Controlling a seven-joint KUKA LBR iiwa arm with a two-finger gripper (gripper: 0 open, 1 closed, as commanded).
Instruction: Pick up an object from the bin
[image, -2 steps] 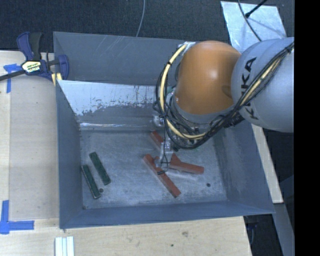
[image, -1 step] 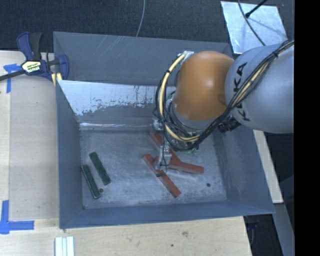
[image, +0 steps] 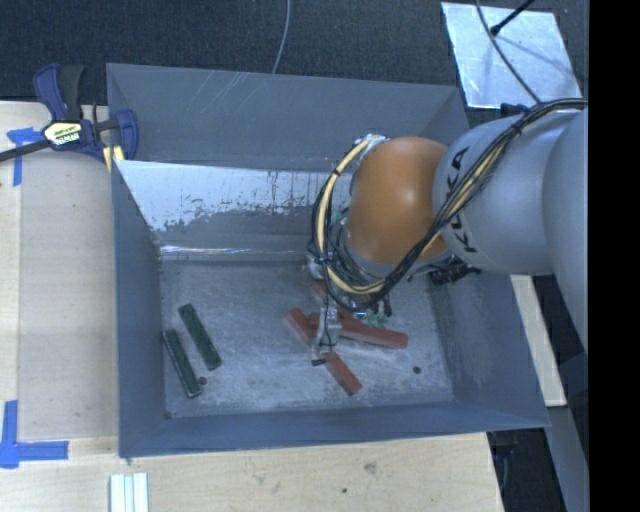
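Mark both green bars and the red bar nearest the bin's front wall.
Green bar nearer the side wall (image: 181, 363): camera view, mid-length.
Green bar nearer the centre (image: 200, 337): camera view, mid-length.
Red bar nearest the front wall (image: 345, 376): camera view, lower half.

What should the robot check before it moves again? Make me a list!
1. Pincer is over something to pick: ok, it is down among the reddish-brown sticks in the middle of the bin.
2. A stick is already gripped: cannot tell, the arm hides it.
3. The target stick lies alone: not ok, the reddish-brown sticks are bunched together.
4. Other things are out of the way: ok, two dark green sticks lie far off at the left.
5. Pincer is clear of the bin's walls: ok.
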